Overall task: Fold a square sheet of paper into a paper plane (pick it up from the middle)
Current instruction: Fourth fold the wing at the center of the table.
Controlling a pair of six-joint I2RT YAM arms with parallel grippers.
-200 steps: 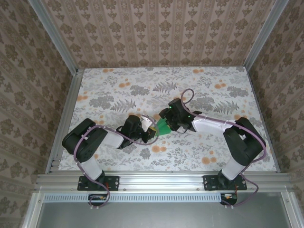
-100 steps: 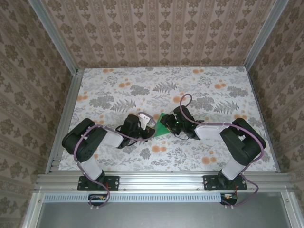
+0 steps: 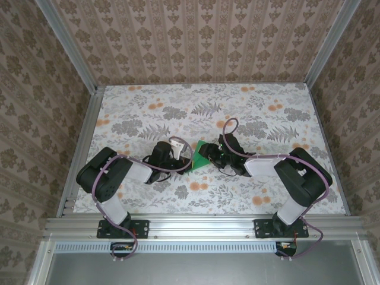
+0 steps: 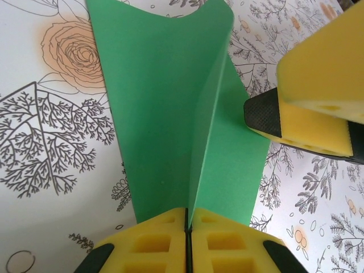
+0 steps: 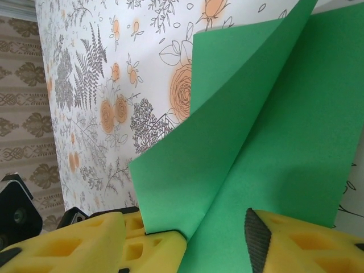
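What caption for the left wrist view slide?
Left claw pinching the raised crease of the green paper plane on the floral table.

The middle of the bench (image 3: 148, 101) is crowded. The left claw (image 3: 187, 160) and the right claw (image 3: 211, 155) meet there nose to nose, and the paper plane (image 3: 200, 157) stands up between them. The far half of the bench is bare, and so are its left and right sides. Walls (image 3: 196, 41) close it in on the left, right and far sides.

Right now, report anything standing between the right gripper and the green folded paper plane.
Nothing visible does. The bright green creased paper plane runs between the open fingers of the right gripper, and the left gripper is shut on its raised fold.
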